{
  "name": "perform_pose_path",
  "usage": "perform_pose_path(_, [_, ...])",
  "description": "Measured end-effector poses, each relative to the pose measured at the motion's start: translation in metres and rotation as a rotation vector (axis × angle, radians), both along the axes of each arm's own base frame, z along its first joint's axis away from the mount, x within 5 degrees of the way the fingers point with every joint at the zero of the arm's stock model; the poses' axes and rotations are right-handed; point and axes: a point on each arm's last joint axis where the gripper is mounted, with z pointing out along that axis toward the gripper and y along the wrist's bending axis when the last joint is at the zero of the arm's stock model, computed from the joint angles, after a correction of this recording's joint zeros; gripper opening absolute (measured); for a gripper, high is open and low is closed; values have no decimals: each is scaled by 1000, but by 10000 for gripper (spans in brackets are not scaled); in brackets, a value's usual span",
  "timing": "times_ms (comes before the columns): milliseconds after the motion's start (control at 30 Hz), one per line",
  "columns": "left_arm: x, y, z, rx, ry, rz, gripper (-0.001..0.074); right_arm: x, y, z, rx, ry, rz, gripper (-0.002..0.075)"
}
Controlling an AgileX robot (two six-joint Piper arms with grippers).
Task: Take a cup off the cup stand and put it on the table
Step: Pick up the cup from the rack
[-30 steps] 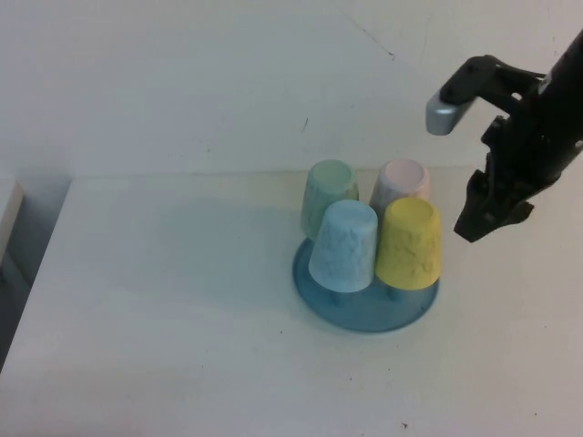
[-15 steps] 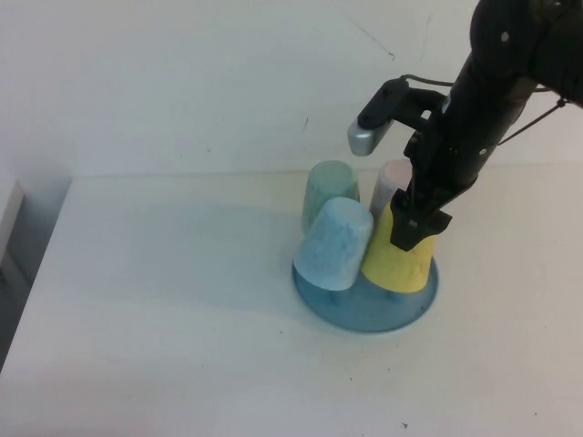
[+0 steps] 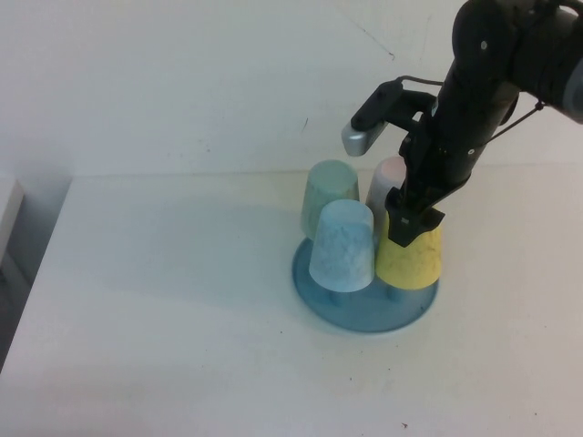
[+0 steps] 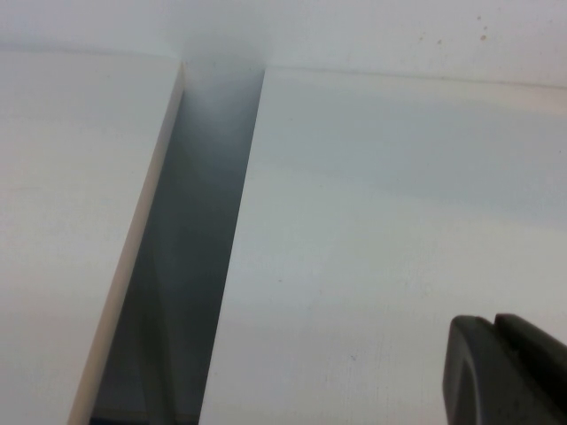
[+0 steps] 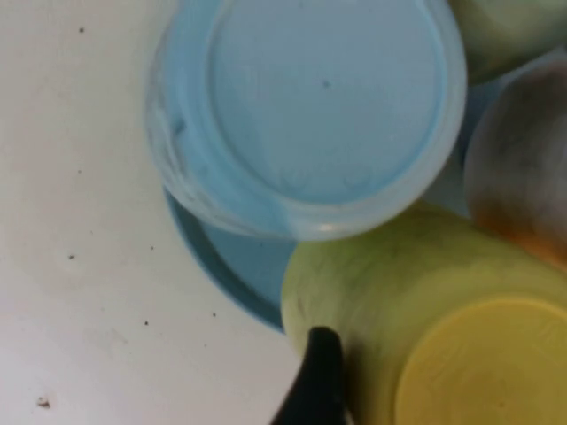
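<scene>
- Small pale yellow tapered plastic cup [image 3: 412, 259] sits upside down on a peg at the front-right of the round blue dish-like cup stand [image 3: 364, 309], approx. mid-table on the large plain white tabletop [image 3: 164, 346].
- Right gripper [image 3: 407, 228], black, is down over the top of the yellow cup; in the right wrist view one dark fingertip [image 5: 317, 372] lies against the cup's [image 5: 416, 336] side. The fingers are spread apart, not shut together, but whether they are clamped on the cup can't be told.
- Light blue upturned cup [image 3: 343, 246] stands just beside the yellow one, front-left on the stand; pale green cup [image 3: 328, 193] and pink cup [image 3: 390, 177] sit behind them.
- Left gripper [image 4: 509, 372]: only a dark edge shows in the left wrist view, over bare tabletop [image 4: 372, 221] near a gap; fingers are shut on nothing.
</scene>
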Motion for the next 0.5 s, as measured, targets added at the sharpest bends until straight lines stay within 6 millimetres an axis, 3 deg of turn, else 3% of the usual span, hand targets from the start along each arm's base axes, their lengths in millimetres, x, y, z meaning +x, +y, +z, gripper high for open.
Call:
perform_pose_path(367, [0, 0, 0, 0, 0, 0, -3, 4, 5, -19, -3, 48, -28, 641])
perform_pose_path(500, [0, 0, 0, 0, 0, 0, -3, 4, 6, -21, -4, 52, -28, 591])
